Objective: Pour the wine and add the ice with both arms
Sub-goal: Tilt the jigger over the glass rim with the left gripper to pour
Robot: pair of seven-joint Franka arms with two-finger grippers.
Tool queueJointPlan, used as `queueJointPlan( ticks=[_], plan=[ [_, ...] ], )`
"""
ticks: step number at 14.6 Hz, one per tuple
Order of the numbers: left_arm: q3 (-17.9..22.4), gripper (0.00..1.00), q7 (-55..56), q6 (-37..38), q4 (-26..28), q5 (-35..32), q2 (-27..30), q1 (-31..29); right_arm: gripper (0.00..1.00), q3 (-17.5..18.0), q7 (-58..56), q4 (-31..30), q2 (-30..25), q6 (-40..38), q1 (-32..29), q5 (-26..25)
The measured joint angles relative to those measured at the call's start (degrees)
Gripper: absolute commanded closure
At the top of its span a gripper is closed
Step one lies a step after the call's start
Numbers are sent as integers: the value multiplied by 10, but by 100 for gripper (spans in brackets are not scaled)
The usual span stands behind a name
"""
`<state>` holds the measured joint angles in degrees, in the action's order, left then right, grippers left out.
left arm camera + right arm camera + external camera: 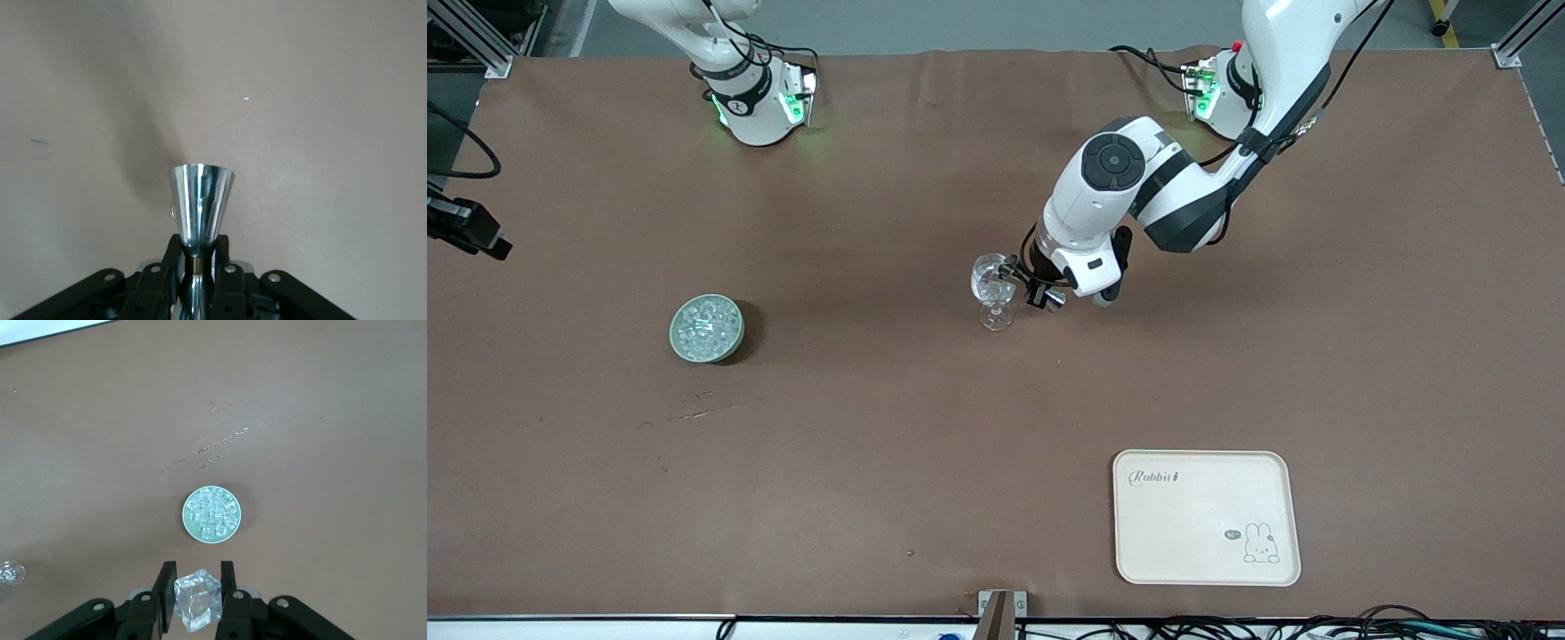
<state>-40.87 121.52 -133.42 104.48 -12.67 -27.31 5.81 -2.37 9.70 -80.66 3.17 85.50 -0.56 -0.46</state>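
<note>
A clear stemmed wine glass stands mid-table. My left gripper is right beside it, shut on the waist of a shiny metal jigger whose mouth points away from the wrist; the gripper clamps it from both sides. A green bowl of ice sits toward the right arm's end. My right gripper is at the left edge of the front view; it hovers high over the table near the bowl, shut on one clear ice cube. The bowl's ice shows below it.
A cream tray with a rabbit print lies near the front edge toward the left arm's end. The glass's foot shows at the edge of the right wrist view. A faint scuff marks the brown table near the bowl.
</note>
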Motion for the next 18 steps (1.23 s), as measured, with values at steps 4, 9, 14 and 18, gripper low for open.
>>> queueJointPlan(
  ticks=[4,9,14,18],
  plan=[
    [-1,100,0,17,-10,-6,0,2,98,0,0,0,0,0,0,0],
    [-2,100,0,32,-17,-14,0,10,98,0,0,0,0,0,0,0],
    [-2,100,4,49,-23,-32,0,11,98,0,0,0,0,0,0,0],
    [-2,100,33,52,-24,-53,-2,17,98,0,0,0,0,0,0,0]
  ],
)
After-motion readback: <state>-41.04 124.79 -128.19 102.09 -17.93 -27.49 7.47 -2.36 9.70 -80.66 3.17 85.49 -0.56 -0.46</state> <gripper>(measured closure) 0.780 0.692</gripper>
